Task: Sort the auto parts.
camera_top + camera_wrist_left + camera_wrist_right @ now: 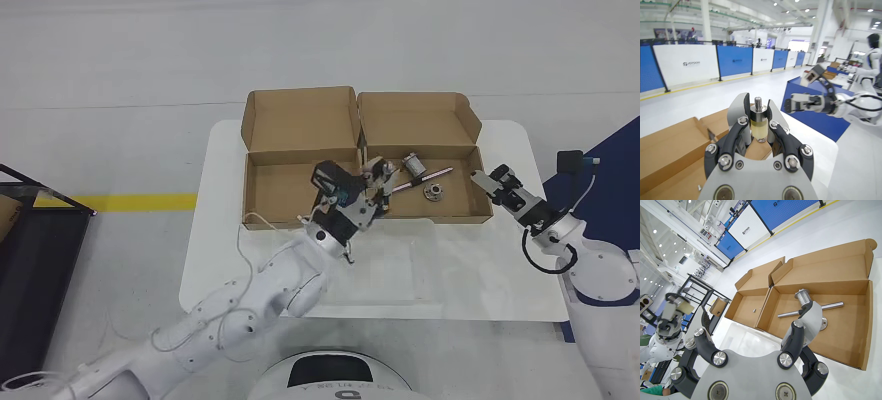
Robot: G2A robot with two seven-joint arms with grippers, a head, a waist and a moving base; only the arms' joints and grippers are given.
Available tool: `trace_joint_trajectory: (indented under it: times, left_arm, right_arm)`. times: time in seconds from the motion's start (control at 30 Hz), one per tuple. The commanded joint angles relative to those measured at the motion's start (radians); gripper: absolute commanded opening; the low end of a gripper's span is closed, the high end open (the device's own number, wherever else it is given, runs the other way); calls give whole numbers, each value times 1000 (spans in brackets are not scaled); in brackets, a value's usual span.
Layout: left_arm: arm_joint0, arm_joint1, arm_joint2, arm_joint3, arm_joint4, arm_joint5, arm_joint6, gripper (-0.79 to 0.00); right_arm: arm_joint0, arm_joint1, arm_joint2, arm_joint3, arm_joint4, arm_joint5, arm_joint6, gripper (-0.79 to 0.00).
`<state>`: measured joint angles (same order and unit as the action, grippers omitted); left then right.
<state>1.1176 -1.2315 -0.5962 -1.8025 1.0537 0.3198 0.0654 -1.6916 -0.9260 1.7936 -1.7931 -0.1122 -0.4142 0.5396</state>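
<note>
My left gripper (758, 106) is shut on a threaded bushing (758, 121), a steel stud on a cream sleeve. In the top view this gripper (372, 186) hangs above the wall shared by two open cardboard boxes. The right box (470, 205) holds a steel rod (425, 178), a spool-shaped part (413, 163) and a flange (434, 190). On the floor of the left box (745, 306) lies a small metal piece (754, 310). My right gripper (490, 180) is open and holds nothing, just outside the right box's right wall.
Both boxes sit at the back of a white table (440, 280), lids folded back. The table's front half holds a clear plastic tray. A blue stand (610, 180) lies beyond the table's right edge, and a dark rack (30, 260) stands to the left.
</note>
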Motion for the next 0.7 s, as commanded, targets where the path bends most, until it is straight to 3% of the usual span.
trace_joint_trajectory:
  times: [0.0, 0.07, 0.2, 0.47, 0.5, 0.57, 0.67]
  left_arm:
    - [-16, -4, -22, 46, 26, 93, -127, -785]
    - [-21, -11, -33, 85, 13, 152, -242, -785]
    - [-39, -23, -57, 160, -5, 196, -356, -785]
    - [-92, -65, -65, 323, -92, 243, -492, -785]
    - [-98, -70, -62, 340, -95, 248, -501, -779]
    - [-109, -81, -53, 369, -104, 254, -544, -686]
    - [-113, -96, -39, 392, -105, 258, -545, -665]
  right_arm:
    - [0, 0, 0, 0, 0, 0, 0, 0]
    - [0, 0, 0, 0, 0, 0, 0, 0]
    - [0, 0, 0, 0, 0, 0, 0, 0]
    - [0, 0, 0, 0, 0, 0, 0, 0]
    - [0, 0, 0, 0, 0, 0, 0, 0]
    - [0, 0, 0, 0, 0, 0, 0, 0]
    - [0, 0, 0, 0, 0, 0, 0, 0]
